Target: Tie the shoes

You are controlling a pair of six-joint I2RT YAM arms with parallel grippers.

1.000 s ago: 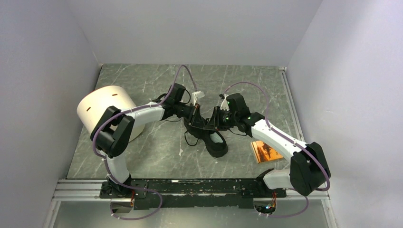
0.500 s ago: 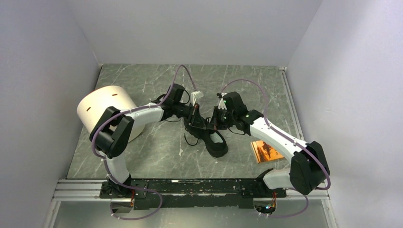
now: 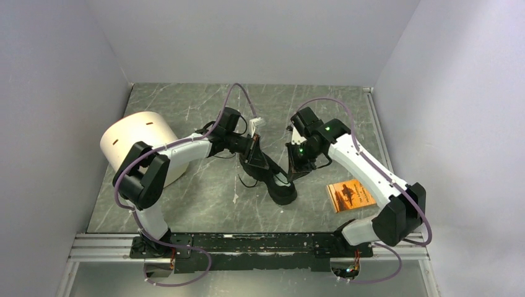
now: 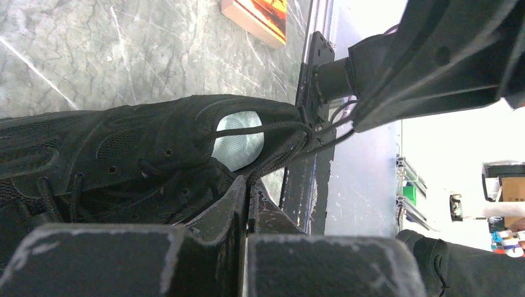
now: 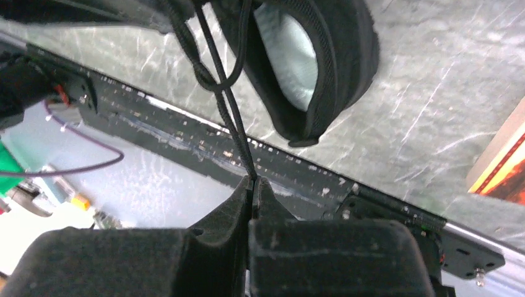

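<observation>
Top external showed the marbled counter walled on three sides, wide surface behind the shoe; left end effector and right end effector each clamped shut on laces.

Shoe: single black low-top sneaker, standing on sole near middle of desk. Lies diagonal, heel toward near edge, toe toward far left. Pale insole shows through open collar. Thin black laces not tied; strands run taut from shoe to right tool, pinched between its fingers.
</observation>
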